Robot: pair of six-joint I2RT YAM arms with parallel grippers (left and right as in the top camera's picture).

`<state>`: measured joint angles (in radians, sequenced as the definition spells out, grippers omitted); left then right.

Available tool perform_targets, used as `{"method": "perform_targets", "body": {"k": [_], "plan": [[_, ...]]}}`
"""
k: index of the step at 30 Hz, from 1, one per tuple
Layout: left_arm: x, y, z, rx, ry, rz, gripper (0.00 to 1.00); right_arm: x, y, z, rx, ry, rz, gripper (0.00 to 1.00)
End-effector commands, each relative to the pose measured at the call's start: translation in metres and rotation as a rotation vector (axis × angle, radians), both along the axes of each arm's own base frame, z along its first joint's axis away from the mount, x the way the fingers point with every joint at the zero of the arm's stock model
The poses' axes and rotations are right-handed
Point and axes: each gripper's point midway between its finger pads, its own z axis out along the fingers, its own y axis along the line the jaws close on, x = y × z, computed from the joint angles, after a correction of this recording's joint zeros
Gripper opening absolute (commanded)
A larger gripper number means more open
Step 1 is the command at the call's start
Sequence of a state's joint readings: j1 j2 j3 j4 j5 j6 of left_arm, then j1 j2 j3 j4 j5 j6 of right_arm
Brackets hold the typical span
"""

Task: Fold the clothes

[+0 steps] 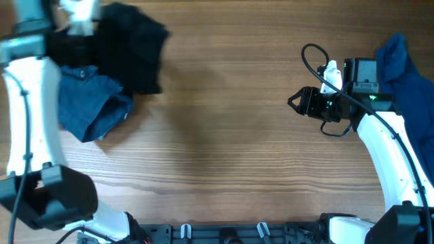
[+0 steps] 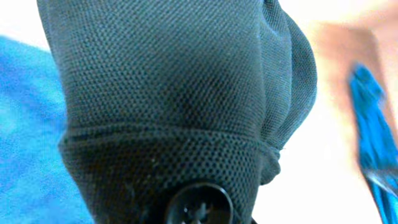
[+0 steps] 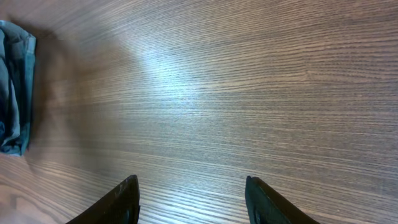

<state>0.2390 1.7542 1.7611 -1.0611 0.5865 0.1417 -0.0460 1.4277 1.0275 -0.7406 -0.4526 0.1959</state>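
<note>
The wooden worktop (image 1: 224, 149) is carrying a bunched black garment (image 1: 132, 47) far left, overlapping a blue buttoned garment (image 1: 91, 105), and a blue shirt (image 1: 400, 68) at the right edge. The right claw (image 3: 193, 186) is hanging wide over bare wood; the left claw (image 1: 78, 17) is gripping the black garment.

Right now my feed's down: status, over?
Right gripper open over table. Left gripper gripping black garment. Nothing folded yet.
</note>
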Motion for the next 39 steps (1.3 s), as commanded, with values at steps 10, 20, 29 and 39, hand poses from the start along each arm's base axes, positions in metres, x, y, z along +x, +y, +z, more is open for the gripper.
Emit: {"method": "perform_targets", "body": {"k": [10, 20, 29, 39], "plan": [[-0.03, 0.184, -0.126, 0.054, 0.337, 0.405, 0.89, -0.005, 0.003, 0.001, 0.016, 0.023, 0.014, 0.54], [-0.057, 0.202, 0.014, 0.1, 0.094, 0.623, 1.0, -0.002, 0.003, 0.004, 0.016, 0.003, 0.015, 0.54], [-0.127, 0.035, 0.153, 0.154, -0.285, 0.191, 0.79, 0.015, 0.024, 0.147, 0.061, -0.502, 0.174, 0.59], [-0.236, -0.029, 0.15, 0.288, -0.193, 0.171, 1.0, -0.095, 0.033, 0.273, 0.008, -0.929, 0.22, 0.99]]}}
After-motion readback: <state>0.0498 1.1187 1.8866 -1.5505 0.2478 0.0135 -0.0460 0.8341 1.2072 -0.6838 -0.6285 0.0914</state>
